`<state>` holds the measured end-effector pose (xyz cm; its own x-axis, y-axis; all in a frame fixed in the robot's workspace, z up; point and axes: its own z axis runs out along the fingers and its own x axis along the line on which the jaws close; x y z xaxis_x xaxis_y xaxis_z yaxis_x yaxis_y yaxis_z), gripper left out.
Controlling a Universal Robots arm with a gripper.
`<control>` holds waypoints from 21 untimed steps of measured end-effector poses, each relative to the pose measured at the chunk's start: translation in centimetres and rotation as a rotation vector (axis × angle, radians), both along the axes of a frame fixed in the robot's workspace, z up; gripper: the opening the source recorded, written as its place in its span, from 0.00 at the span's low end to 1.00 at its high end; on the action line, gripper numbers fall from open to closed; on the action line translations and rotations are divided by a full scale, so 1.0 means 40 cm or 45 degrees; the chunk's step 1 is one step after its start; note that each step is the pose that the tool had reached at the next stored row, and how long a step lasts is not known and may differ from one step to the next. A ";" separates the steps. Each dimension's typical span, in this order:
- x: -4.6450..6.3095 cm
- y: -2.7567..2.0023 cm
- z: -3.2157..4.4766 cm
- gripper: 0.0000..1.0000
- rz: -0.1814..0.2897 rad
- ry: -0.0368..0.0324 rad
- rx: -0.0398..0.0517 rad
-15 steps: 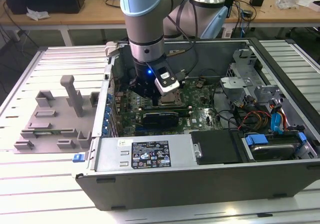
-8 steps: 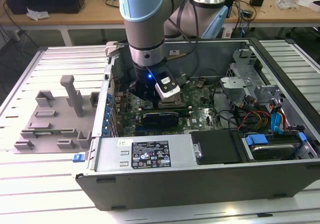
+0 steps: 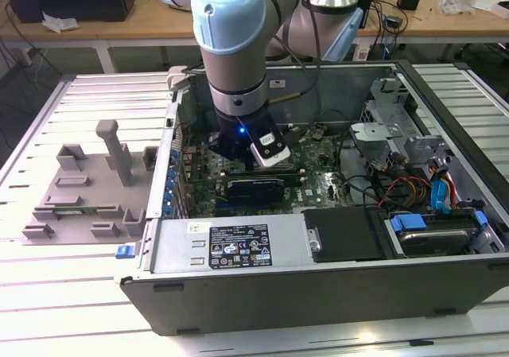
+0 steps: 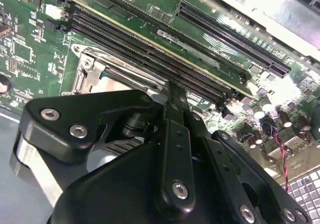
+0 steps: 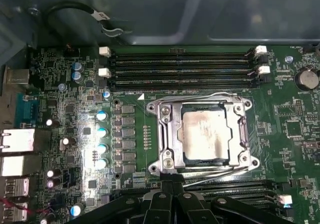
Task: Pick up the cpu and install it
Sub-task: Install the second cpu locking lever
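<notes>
The cpu (image 5: 206, 134) lies flat inside the motherboard socket, its silver top smudged. The socket's metal frame (image 5: 167, 134) surrounds it and a wire lever runs along the frame's edges. My gripper (image 5: 173, 178) is shut, its black fingers pressed together with nothing between them. The tips sit at the edge of the socket frame, beside the cpu and not on it. In the second wrist view the gripper (image 4: 172, 94) points down at the same frame (image 4: 92, 67). In the exterior view the arm's wrist (image 3: 237, 102) reaches down into the open computer case (image 3: 238, 250).
Black memory slots (image 5: 180, 67) run along two opposite sides of the socket, and blue-topped capacitors (image 5: 101, 131) stand beside it. A grey plastic tray (image 3: 79, 190) with raised blocks lies at the exterior view's left of the case. Cables and a drive bay (image 3: 421, 174) fill the case's right.
</notes>
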<state>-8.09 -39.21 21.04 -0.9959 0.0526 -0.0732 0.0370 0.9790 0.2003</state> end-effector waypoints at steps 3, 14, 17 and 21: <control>0.000 -0.012 -0.001 0.11 0.000 0.0000 0.034; -0.008 -0.012 -0.028 0.11 0.003 -0.0012 0.108; -0.009 -0.015 -0.029 0.11 0.003 -0.0014 0.108; -0.008 -0.024 -0.029 0.11 0.003 -0.0014 0.109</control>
